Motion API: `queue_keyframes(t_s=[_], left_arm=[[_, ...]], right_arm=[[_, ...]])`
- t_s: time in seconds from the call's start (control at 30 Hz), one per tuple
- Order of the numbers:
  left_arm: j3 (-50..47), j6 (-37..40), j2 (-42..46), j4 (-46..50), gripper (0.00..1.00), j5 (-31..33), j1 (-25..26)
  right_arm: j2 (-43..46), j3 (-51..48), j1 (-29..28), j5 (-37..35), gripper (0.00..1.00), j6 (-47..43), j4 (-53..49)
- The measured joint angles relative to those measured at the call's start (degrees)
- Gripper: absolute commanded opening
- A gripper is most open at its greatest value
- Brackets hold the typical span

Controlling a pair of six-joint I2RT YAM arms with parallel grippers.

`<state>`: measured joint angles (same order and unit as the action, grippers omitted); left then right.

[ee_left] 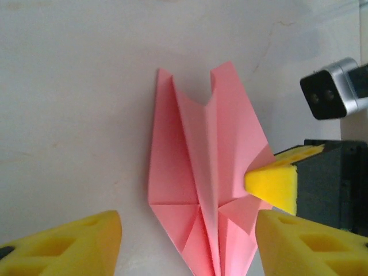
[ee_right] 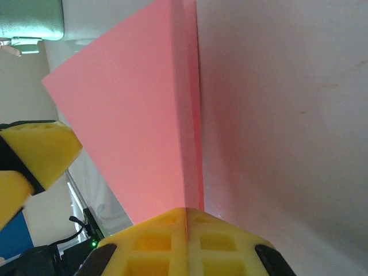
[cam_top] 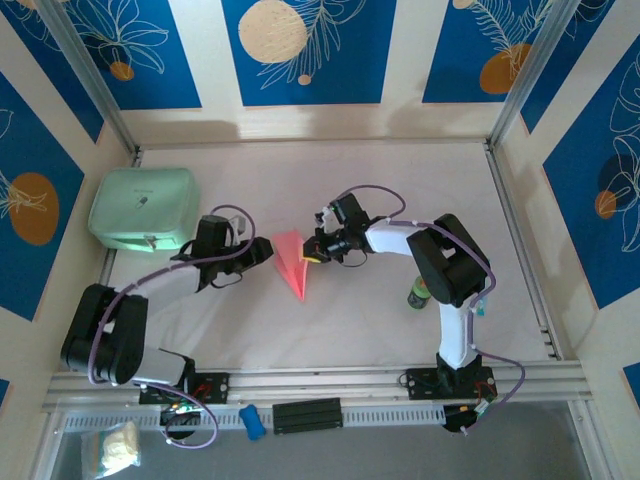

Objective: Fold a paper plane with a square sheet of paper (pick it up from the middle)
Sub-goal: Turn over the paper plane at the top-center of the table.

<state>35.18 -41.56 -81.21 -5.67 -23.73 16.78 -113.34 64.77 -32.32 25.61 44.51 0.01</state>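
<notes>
The pink square sheet of paper lies folded into a pointed paper plane on the white table, centre crease up, wings spread. My right gripper is shut on the plane's wing edge, and the pink paper runs out from between its yellow fingertips. In the left wrist view that yellow fingertip pinches the plane's right side. My left gripper is open, its fingers clear of the plane's pointed end. It sits just left of the plane.
A mint-green rounded case stands at the left, also at the top of the right wrist view. A small green can stands by the right arm. The front rail carries a blue object.
</notes>
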Motion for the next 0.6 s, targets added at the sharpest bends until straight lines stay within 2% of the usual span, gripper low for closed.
queue_keyframes(t_s=[0.13,0.6], left_arm=[[-0.3,-2.3,-4.2,-3.0,0.46,-2.4,0.2],[1.9,-5.2,-12.3,-8.2,0.45,-6.8,2.1]], right_arm=[[-0.1,-1.5,0.6,0.1,0.05,0.0,1.1],[-0.1,-4.2,1.6,-0.1,0.15,0.7,3.0]])
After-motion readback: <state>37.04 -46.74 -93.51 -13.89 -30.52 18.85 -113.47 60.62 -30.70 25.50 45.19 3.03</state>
